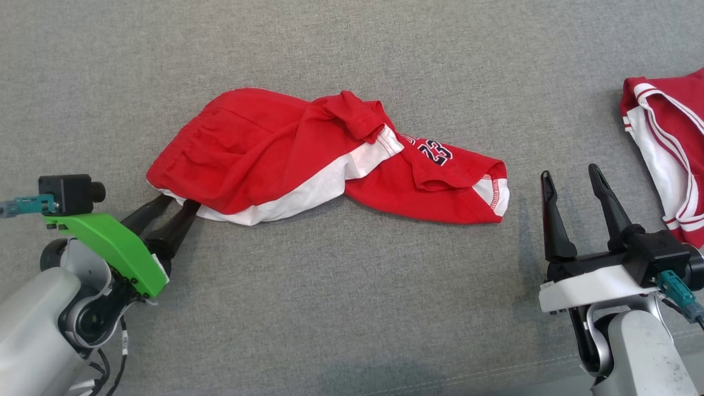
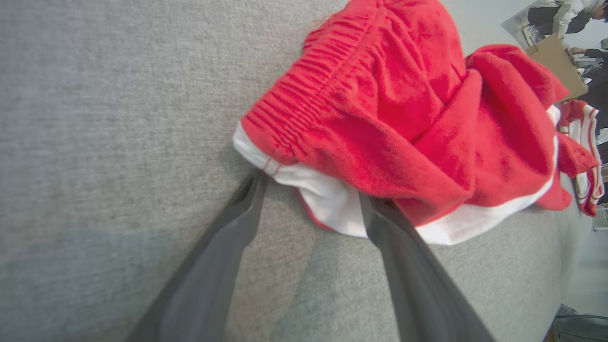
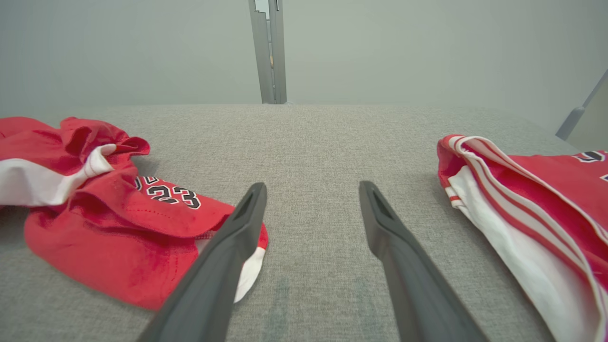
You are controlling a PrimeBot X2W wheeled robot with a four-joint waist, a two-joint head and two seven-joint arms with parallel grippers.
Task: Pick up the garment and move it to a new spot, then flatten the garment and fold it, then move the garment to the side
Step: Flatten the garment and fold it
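Grey woven upholstery-like cloth (image 1: 352,308) covers the whole work surface, flat and slightly nubby, so fabric laid on it should get some grip. On its middle lies the crumpled red jersey-knit garment with white panels and a dark number print (image 1: 264,148). It is bunched into a long hump running left to right, with a gathered, ribbed band at the left end and a stitched, white-edged hem at the right. It looks soft and limp, so I expect it to sag wherever it is not held. At the far right edge sits a second red garment with white stripes (image 1: 671,143), well apart, probably not part of this step. The left gripper (image 1: 179,202) is low on the surface with its two dark tapered fingers (image 2: 221,256) spread wide. Their tips touch the garment's near left edge, and the white under-layer lies between them. I judge it is placed to pinch that edge for the first lift, not yet clenched. The right gripper (image 1: 569,173) is likewise released, its fingers apart over bare cloth just right of the hem, grasping nothing
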